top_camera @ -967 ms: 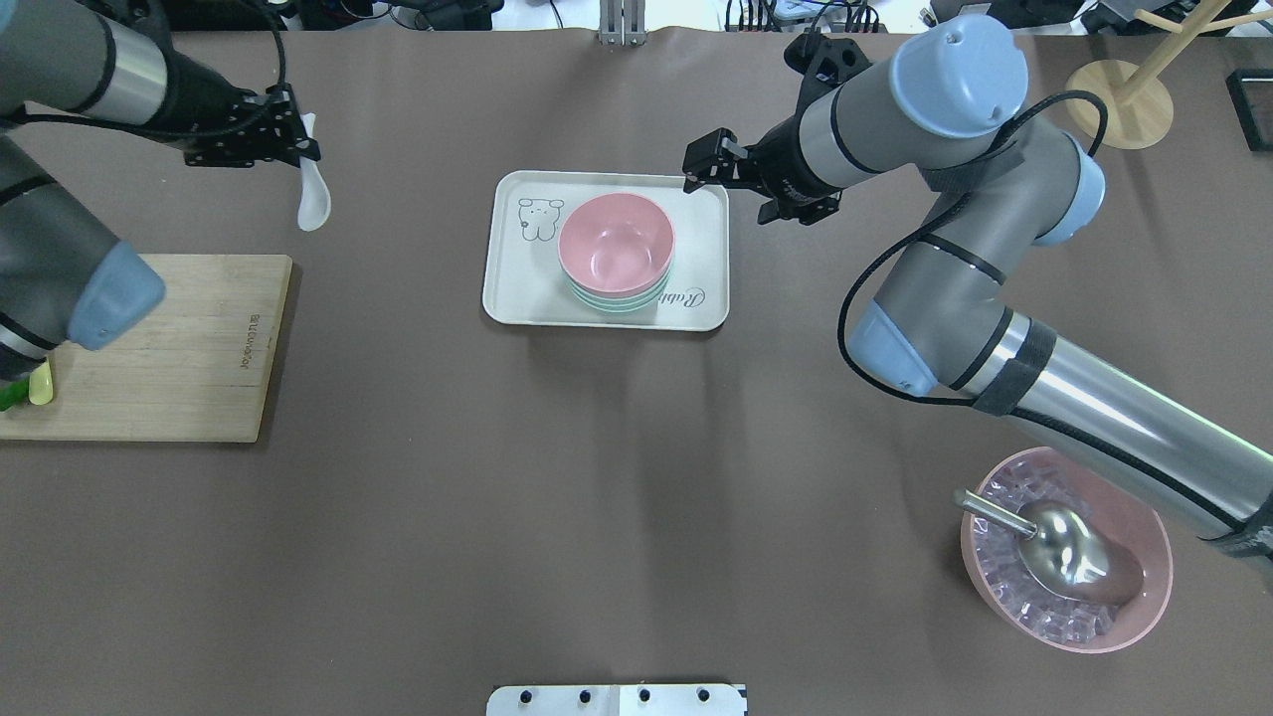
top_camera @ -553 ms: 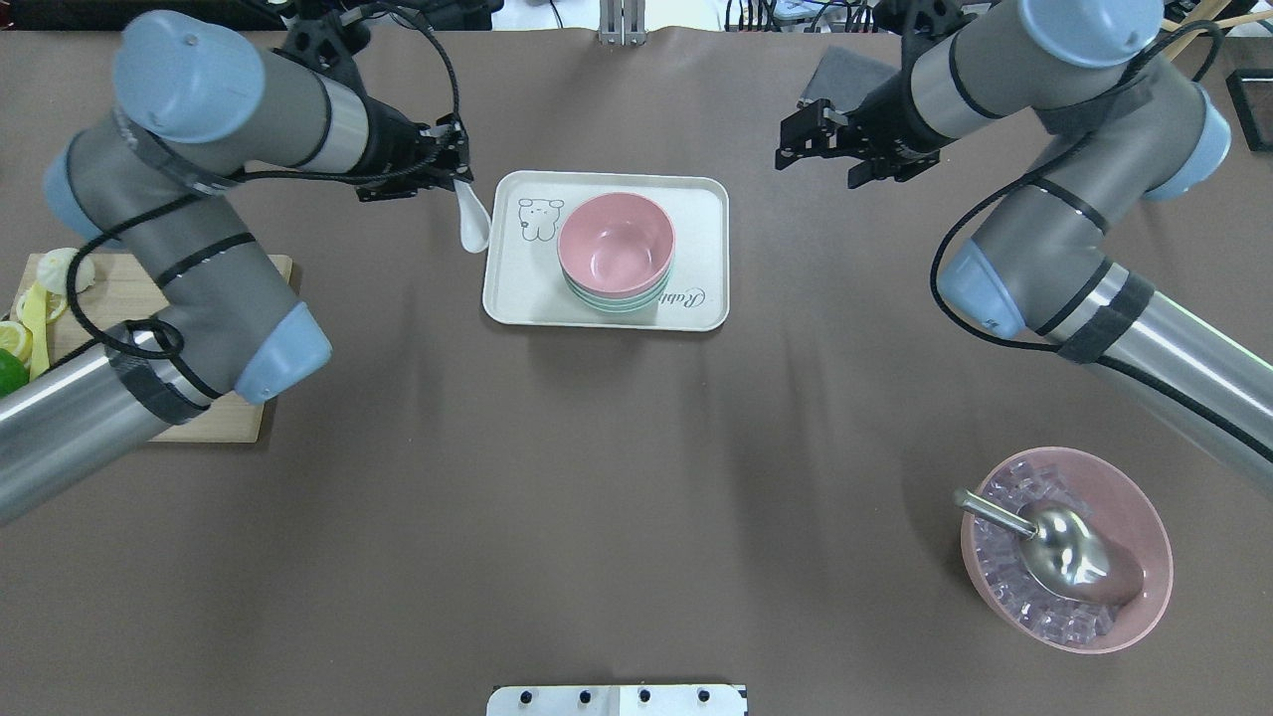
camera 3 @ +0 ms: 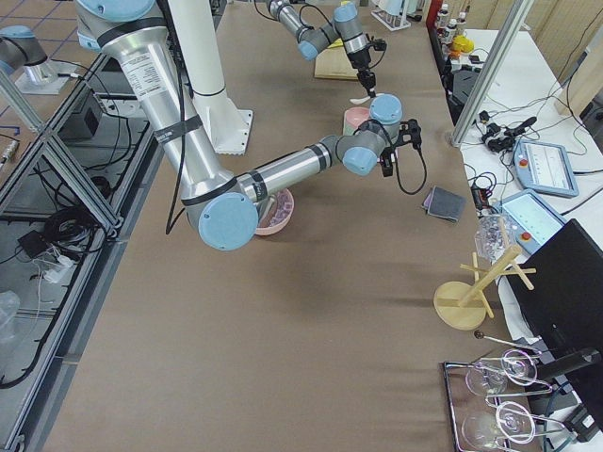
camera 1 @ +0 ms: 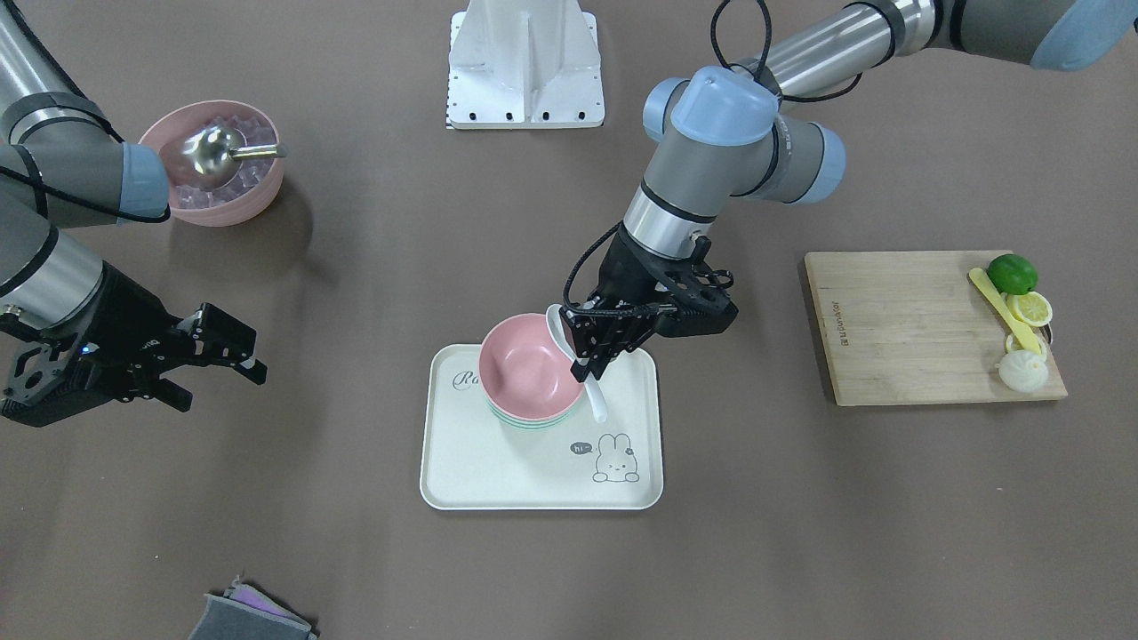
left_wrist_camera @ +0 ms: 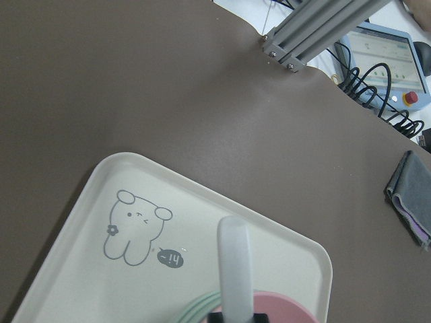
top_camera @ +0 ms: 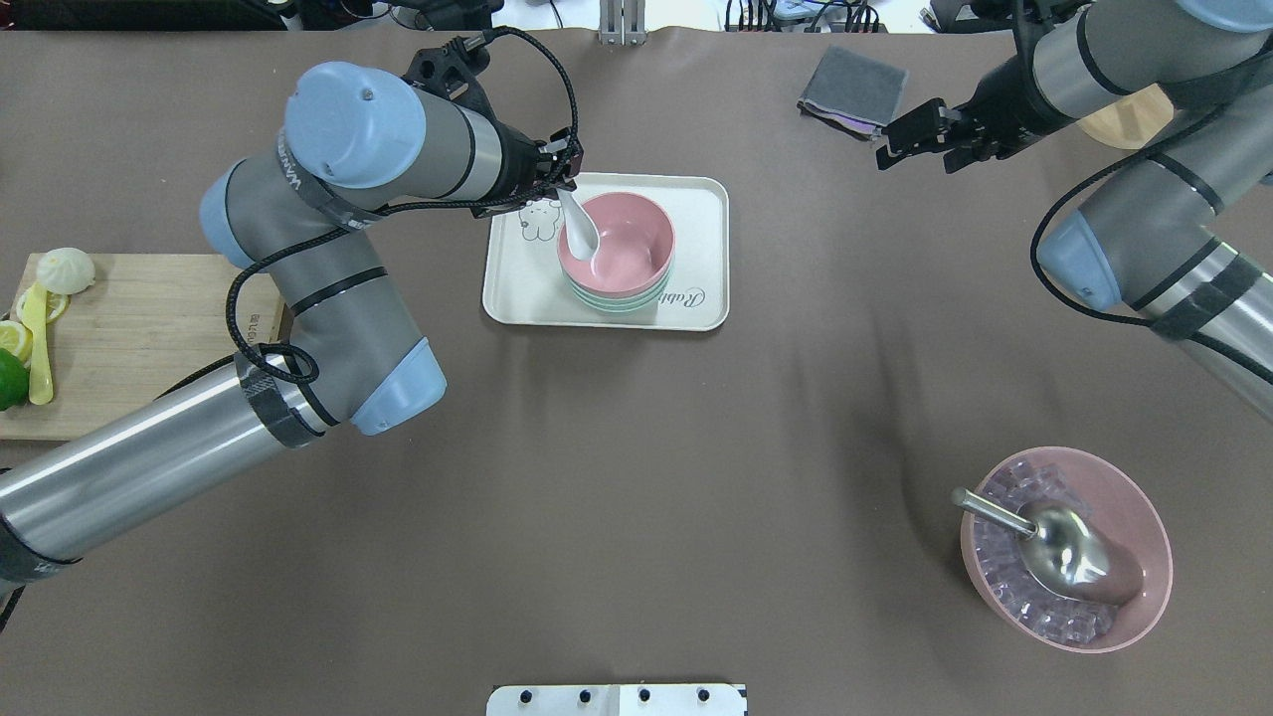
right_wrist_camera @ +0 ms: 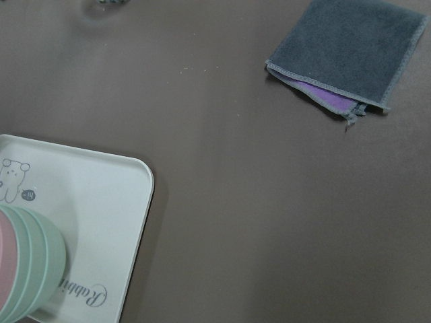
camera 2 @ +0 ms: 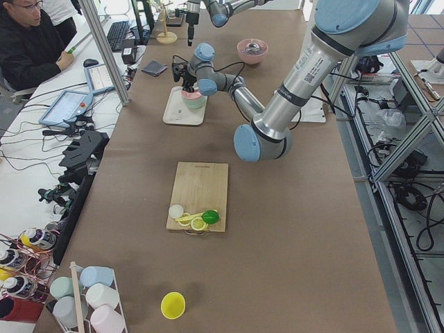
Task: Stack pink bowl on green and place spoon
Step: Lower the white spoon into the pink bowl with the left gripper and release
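Note:
The pink bowl [top_camera: 627, 249] sits nested on the green bowls [top_camera: 617, 301] on a white tray [top_camera: 696, 199]. My left gripper [top_camera: 562, 189] is shut on a white spoon [top_camera: 580, 227] and holds it tilted, with its scoop end over the pink bowl's near-left rim. In the front view the spoon [camera 1: 557, 327] hangs at the pink bowl's [camera 1: 520, 364] edge, in the left gripper [camera 1: 589, 360]. The left wrist view shows the spoon handle [left_wrist_camera: 234, 269] above the tray [left_wrist_camera: 81, 269]. My right gripper [top_camera: 910, 134] is open and empty, well right of the tray.
A wooden cutting board [top_camera: 149, 338] with lime and lemon pieces lies at the left. A pink bowl of ice [top_camera: 1064, 547] with a metal scoop stands front right. A folded grey cloth [top_camera: 853, 91] lies at the back right, next to a wooden stand [top_camera: 1124, 114].
My left arm has carried the spoon rightwards from left of the tray to over the pink bowl. My right gripper has drawn back to the right, away from the tray.

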Available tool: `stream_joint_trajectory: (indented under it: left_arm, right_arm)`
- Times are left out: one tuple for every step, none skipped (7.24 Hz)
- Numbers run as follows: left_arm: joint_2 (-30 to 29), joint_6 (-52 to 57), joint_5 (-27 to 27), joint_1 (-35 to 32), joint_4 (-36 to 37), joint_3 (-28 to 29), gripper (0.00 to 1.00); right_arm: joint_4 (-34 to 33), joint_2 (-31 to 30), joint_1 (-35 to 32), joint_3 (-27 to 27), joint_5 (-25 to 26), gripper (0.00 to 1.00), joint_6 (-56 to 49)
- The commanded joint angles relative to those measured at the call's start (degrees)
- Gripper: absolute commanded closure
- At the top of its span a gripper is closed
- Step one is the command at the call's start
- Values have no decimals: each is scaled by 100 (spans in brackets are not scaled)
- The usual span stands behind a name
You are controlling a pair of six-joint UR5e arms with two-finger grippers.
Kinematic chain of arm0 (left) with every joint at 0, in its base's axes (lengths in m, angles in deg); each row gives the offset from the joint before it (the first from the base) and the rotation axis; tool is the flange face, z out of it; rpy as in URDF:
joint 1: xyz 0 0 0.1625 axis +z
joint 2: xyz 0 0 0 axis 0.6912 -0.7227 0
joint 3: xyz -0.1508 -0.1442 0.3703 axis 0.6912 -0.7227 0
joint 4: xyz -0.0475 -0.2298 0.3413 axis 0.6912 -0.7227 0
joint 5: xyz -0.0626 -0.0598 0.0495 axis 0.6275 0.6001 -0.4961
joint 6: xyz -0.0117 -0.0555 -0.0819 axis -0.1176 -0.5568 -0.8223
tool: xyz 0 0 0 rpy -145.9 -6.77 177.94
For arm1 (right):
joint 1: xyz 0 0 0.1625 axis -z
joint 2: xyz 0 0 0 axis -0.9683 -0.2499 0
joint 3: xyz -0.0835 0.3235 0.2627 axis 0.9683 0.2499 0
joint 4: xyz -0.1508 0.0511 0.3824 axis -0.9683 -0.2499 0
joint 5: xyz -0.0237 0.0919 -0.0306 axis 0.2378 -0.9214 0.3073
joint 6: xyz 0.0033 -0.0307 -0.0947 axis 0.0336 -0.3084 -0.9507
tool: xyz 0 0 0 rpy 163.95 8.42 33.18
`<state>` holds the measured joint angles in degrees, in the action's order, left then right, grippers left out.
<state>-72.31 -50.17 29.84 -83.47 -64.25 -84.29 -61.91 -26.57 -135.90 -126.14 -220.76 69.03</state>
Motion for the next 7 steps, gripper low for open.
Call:
stream_joint_trajectory:
  left_arm:
    - [-112, -13, -266, 247, -51, 103, 100]
    - [-147, -13, -320, 326, -51, 112, 100]
    - [-243, -30, -320, 336, -60, 104, 57]
    - [-253, -39, -320, 327, -60, 43, 2]
    - [-244, -48, -320, 301, -51, -10, 2]
    - [-218, -39, -320, 283, -34, -37, 2]
    - [-200, -39, -294, 248, -8, -98, 2]
  right_arm:
    - [-2, -37, -80, 50, -203, 0, -267]
    - [-80, -46, -63, 68, -212, 0, -302]
    - [-185, -46, -71, 59, -203, 0, -459]
    - [-273, -46, -54, 59, -142, 0, -522]
    - [-283, -46, -54, 50, -142, 0, -522]
    - [-274, -46, -54, 42, -133, 0, -522]
    - [-274, -55, -62, 24, -124, 0, -540]
